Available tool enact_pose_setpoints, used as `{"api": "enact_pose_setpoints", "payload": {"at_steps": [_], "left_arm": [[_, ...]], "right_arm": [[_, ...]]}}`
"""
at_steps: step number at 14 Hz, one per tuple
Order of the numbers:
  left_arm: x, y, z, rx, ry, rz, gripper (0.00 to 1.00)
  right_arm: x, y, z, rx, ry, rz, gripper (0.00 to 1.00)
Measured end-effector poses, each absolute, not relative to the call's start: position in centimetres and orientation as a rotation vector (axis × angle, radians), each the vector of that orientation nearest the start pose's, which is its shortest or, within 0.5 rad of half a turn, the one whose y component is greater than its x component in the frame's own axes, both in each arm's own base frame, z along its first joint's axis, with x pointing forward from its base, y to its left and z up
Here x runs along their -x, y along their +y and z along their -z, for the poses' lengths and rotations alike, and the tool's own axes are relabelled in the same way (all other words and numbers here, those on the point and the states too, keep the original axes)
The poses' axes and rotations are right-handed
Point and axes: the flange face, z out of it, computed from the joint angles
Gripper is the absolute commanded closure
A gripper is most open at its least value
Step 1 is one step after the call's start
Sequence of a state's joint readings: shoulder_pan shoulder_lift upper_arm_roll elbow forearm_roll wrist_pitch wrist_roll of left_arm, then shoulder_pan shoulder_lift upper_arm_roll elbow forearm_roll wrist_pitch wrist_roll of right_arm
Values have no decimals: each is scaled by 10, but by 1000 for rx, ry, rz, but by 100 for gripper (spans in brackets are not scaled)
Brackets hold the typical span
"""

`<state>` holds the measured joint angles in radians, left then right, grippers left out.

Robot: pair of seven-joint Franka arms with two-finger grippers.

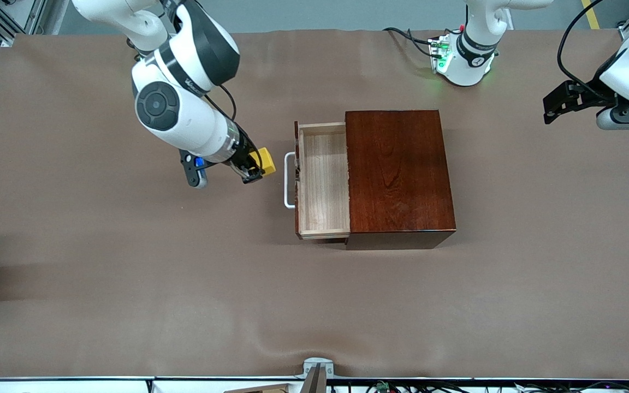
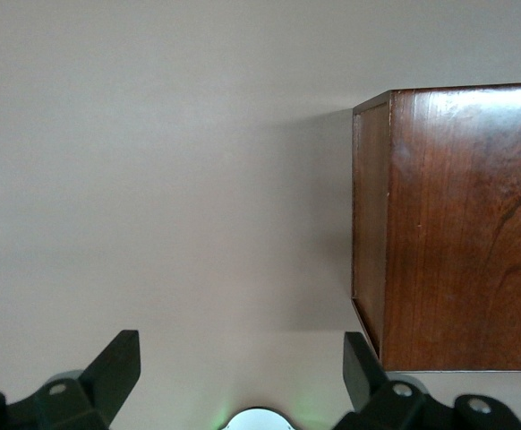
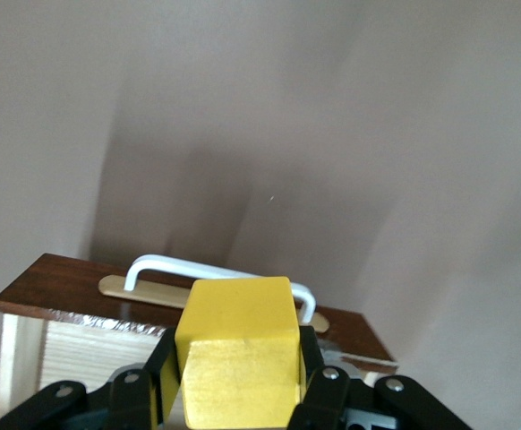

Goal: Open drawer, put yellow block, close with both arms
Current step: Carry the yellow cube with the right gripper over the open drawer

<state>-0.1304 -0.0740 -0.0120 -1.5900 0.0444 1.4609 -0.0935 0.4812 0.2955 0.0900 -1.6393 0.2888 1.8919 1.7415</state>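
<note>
Right gripper (image 1: pixel 254 170): jaws closed on the yellow block (image 1: pixel 266 161), up in the air over the tabletop (image 1: pixel 101 262), just beside the white handle (image 1: pixel 289 180) of the drawer (image 1: pixel 322 183). Drawer pulled out of the dark-red box (image 1: pixel 399 177), tray bare inside. Left gripper (image 1: pixel 560 102): jaws open, holding nothing, waiting over the tabletop toward the left arm's end, well apart from the box.

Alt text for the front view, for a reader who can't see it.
The right gripper holds the yellow block above the table beside the drawer, which stands open and empty from its dark-red box. The left gripper waits open at the left arm's end.
</note>
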Motion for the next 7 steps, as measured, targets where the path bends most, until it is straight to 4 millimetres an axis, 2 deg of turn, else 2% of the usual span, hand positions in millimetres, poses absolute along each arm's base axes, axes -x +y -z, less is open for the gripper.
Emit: {"api": "enact_pose_setpoints", "payload": {"at_steps": [7], "left_arm": [[-515,-69,-646,3089,70,-75,0]], "right_arm": [[-519,438,-407,2314,1922,-424,100]]}}
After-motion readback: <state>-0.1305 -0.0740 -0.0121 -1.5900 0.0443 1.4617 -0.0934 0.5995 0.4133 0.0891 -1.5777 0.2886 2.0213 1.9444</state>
